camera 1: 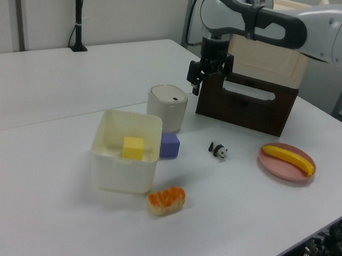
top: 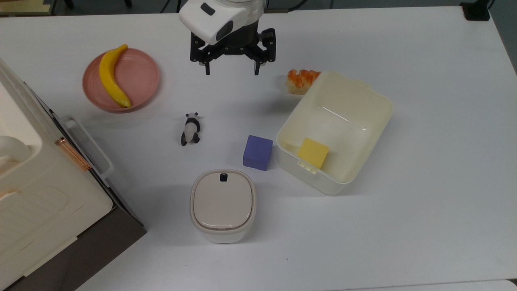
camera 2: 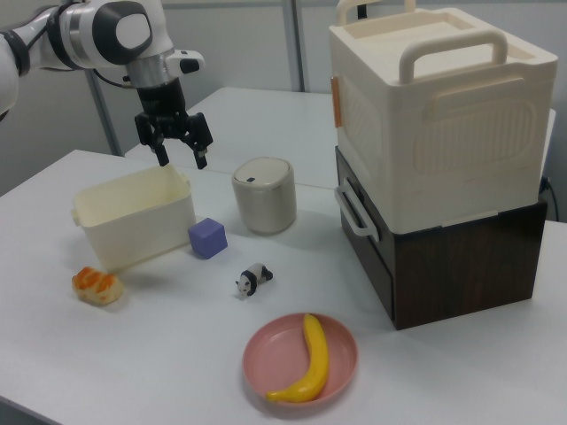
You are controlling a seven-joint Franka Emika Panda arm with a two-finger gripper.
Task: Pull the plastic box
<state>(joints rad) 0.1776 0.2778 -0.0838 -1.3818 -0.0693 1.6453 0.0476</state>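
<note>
The plastic box (top: 307, 180) is a cream lidless tub at the top view's right of centre, with a yellow cube (top: 313, 152) inside it. Its side wall (camera 1: 123, 174) faces the left view, and in the right view the plastic box (camera 2: 137, 226) sits at the left. My gripper (top: 232, 72) hangs open and empty above the table, up and to the top view's left of the box, touching nothing. In the side views the gripper (camera 1: 208, 86) (camera 2: 182, 163) is well above the table, fingers pointing down.
A purple cube (top: 257, 152) lies just beside the box, and a lidded round-cornered container (top: 223, 204) stands below it. An orange pastry (top: 302, 79) touches the box's far corner. A toy panda (top: 190, 129), a pink plate (top: 139, 76) with a banana (top: 112, 76), and a big white case (top: 36, 190) are on the top view's left.
</note>
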